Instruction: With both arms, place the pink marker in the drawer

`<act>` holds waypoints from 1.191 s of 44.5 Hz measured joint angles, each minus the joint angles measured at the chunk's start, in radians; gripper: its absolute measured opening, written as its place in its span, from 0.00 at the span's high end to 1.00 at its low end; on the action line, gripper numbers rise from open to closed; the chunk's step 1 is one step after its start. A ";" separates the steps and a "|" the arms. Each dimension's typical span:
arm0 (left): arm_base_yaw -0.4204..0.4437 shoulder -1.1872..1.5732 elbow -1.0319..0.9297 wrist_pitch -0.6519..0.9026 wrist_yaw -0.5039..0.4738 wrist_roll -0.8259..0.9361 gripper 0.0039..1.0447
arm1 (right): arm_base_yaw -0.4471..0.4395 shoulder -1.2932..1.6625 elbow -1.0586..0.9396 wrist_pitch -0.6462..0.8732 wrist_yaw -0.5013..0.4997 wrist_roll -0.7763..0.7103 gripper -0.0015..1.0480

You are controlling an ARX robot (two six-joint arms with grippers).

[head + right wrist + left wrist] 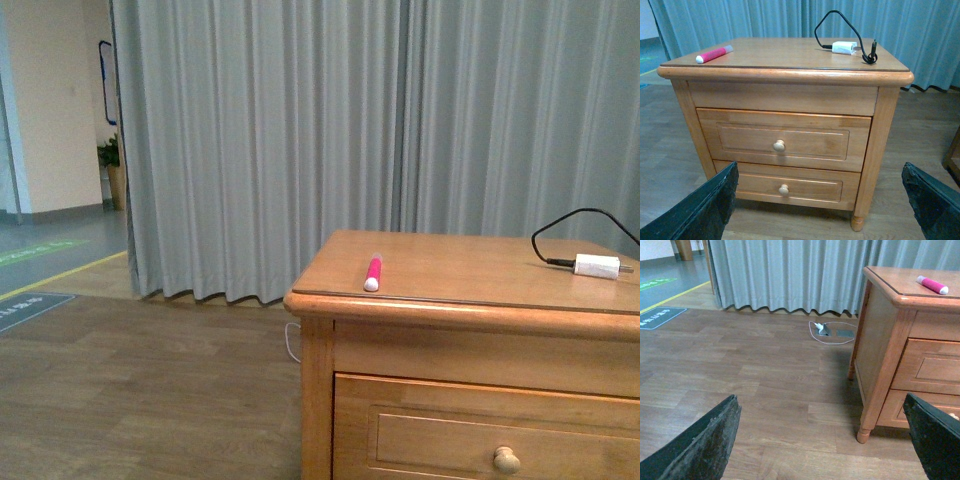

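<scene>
The pink marker (373,272) lies near the front left corner of the wooden cabinet's top (450,265); it also shows in both wrist views (932,285) (714,54). In the right wrist view the cabinet has two shut drawers, an upper drawer (810,142) and a lower one (810,187), each with a round knob. The front view shows only the upper drawer (440,435). My left gripper (820,405) hangs open over the floor, left of the cabinet. In front of the drawers and well back from them, my right gripper (820,167) is open. Both are empty. Neither arm appears in the front view.
A white plug adapter (597,266) (845,47) with a black cable lies on the cabinet top at the back right. Grey curtains (260,130) hang behind the cabinet. A small charger and white cable (826,331) lie on the wooden floor by the curtain.
</scene>
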 joint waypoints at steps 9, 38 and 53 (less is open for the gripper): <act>0.000 0.000 0.000 0.000 0.000 0.000 0.06 | 0.000 0.000 0.000 0.000 0.000 0.000 0.08; 0.000 0.000 0.000 0.000 0.000 0.000 0.06 | -0.047 0.121 0.081 -0.189 -0.158 -0.025 0.08; 0.000 0.000 0.000 0.000 0.000 0.000 0.06 | 0.057 0.858 0.242 0.275 -0.114 -0.047 0.08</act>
